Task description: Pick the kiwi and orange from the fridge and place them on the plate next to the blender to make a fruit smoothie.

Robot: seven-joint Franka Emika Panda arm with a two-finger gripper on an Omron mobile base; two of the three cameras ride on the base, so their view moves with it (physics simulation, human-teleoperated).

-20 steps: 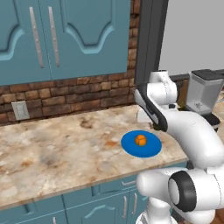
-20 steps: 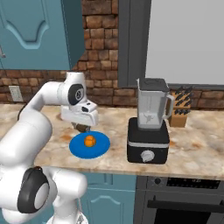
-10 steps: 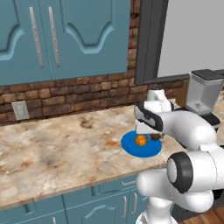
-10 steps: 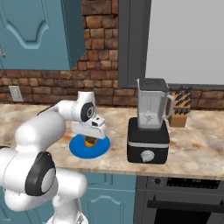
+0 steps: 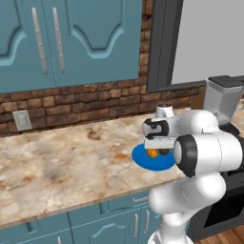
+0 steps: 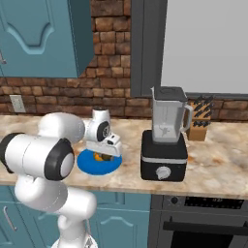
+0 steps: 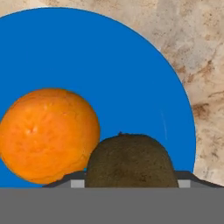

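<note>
1. Your orange (image 7: 48,134) sits on the left of the blue plate (image 7: 109,65): round, bright, faintly dimpled skin.
2. Right beside it, perhaps touching, you have the kiwi (image 7: 130,161), a dark brown, rough-skinned oval.
3. Your gripper (image 5: 159,151) hangs low over the plate with its jaws narrow, clamped on the kiwi.
4. Farther right on the counter (image 6: 213,164) you see the blender (image 6: 164,135), black base under a clear greyish jar.

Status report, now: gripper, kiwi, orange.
Gripper shut on kiwi, low over plate. Orange already on plate, beside kiwi. Nothing in the way.
</note>
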